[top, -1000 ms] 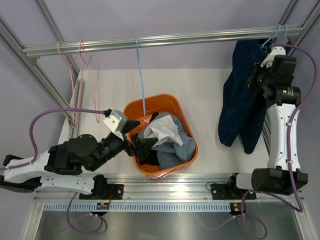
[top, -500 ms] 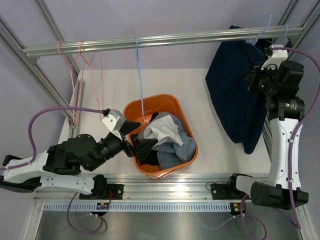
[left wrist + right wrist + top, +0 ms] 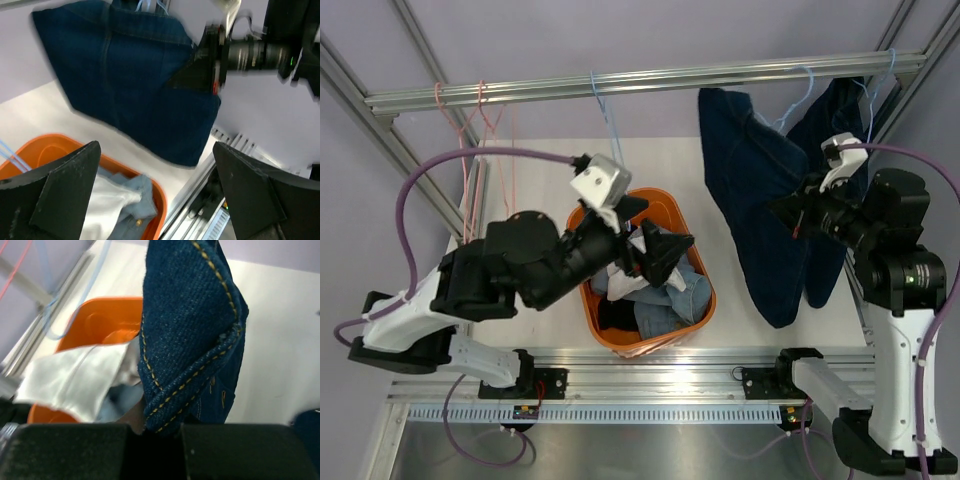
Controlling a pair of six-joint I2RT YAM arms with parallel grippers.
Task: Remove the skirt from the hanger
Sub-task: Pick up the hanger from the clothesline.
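Observation:
The light-blue denim garment [image 3: 678, 296] lies crumpled in the orange basket [image 3: 704, 318]; one of its buttons shows in the left wrist view [image 3: 136, 199]. I see no hanger on it. Thin pink hangers [image 3: 470, 170] hang bare from the rail at the far left. My left gripper [image 3: 670, 258] is open and empty, held above the basket [image 3: 160, 200]. My right gripper [image 3: 788, 212] is shut on a folded edge of the dark navy skirt [image 3: 190, 330], its fingertips [image 3: 155, 432] closed round the stitched hem.
The navy skirt is off the rail, its light-blue hanger still in it. Another light-blue hanger [image 3: 605, 115] hangs above the basket. A white cloth [image 3: 75, 375] and a black garment [image 3: 615, 315] also lie in the basket.
My left arm rose from the basket's left side and swung over it, gripper open. My right gripper pulled the skirt left and down, carrying it and its hanger away from the rail.

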